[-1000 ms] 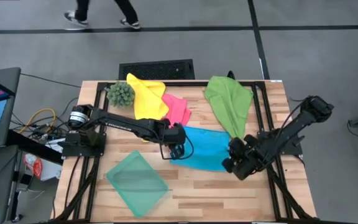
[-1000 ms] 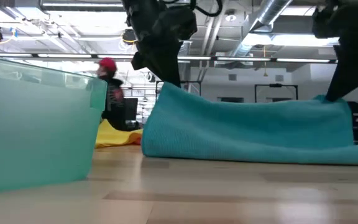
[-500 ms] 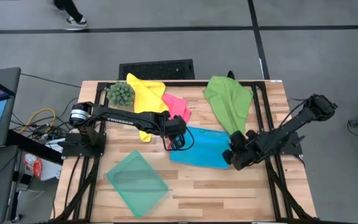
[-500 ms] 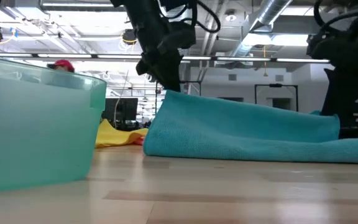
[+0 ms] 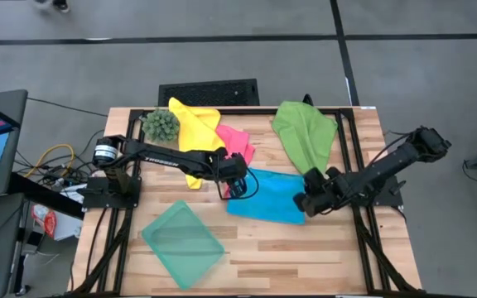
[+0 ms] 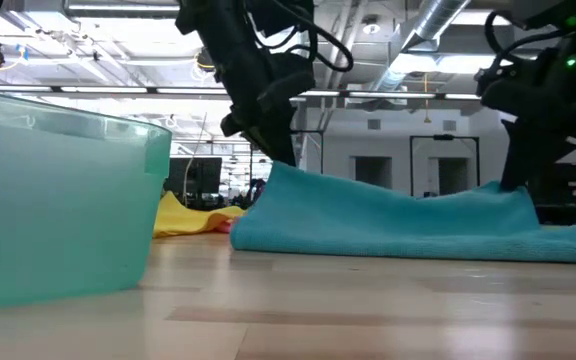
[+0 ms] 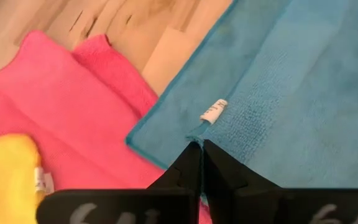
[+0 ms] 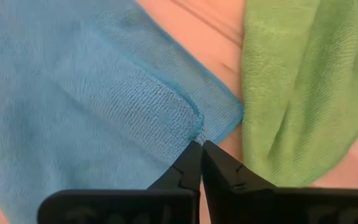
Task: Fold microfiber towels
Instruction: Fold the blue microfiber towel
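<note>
On the wooden slatted table [image 5: 305,248], four soft microfiber towels are counted: one bright blue towel [image 5: 267,199] at the centre, one pink towel [image 5: 237,145], one yellow towel [image 5: 193,128] and one green towel [image 5: 305,132]. A corner of the blue towel is pinched by each of two grippers, the left gripper [image 7: 201,146] and the right gripper [image 8: 201,144], fingers clamped together. One translucent teal rectangular tray [image 5: 182,244] and one spiky green ball plant [image 5: 161,124] are seen.

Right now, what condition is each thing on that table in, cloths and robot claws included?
Blue towel: folded over, two corners pinched up off the wood.
Pink towel: rumpled, unfolded.
Yellow towel: rumpled, unfolded.
Green towel: rumpled, unfolded.
Teal tray: empty.
Left gripper: shut on blue towel.
Right gripper: shut on blue towel.
</note>
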Available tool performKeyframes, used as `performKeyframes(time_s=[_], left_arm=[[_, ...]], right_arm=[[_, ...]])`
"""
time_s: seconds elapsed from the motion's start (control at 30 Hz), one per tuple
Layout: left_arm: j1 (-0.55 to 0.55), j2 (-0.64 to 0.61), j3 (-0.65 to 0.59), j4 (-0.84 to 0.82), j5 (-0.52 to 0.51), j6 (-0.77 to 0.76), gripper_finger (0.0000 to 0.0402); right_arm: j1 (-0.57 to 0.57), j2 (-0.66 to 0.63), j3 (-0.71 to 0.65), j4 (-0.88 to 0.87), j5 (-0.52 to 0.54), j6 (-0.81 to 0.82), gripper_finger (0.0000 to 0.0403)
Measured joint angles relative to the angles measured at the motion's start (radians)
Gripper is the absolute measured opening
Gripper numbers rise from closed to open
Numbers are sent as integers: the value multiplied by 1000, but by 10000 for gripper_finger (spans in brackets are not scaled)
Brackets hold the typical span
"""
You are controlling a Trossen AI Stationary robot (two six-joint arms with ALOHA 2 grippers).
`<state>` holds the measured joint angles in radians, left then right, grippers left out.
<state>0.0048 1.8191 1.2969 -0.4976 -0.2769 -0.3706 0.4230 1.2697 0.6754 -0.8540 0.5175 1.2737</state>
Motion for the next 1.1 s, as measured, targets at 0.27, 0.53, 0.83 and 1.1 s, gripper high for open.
performKeyframes(time_s=[0.27, 0.53, 0.83, 1.1], left_arm=[[2, 0, -38, 20, -56, -10, 0], [2, 0, -38, 58, -76, 12, 0], [2, 0, -38, 61, -76, 54, 28], [14, 0, -38, 62, -85, 65, 105]], right_arm=[[-57, 0, 0, -5, -3, -53, 32], [-66, 1, 0, -8, -20, -54, 34], [-66, 8, 0, -9, -22, -52, 45], [-99, 100, -1, 4, -48, -52, 83]])
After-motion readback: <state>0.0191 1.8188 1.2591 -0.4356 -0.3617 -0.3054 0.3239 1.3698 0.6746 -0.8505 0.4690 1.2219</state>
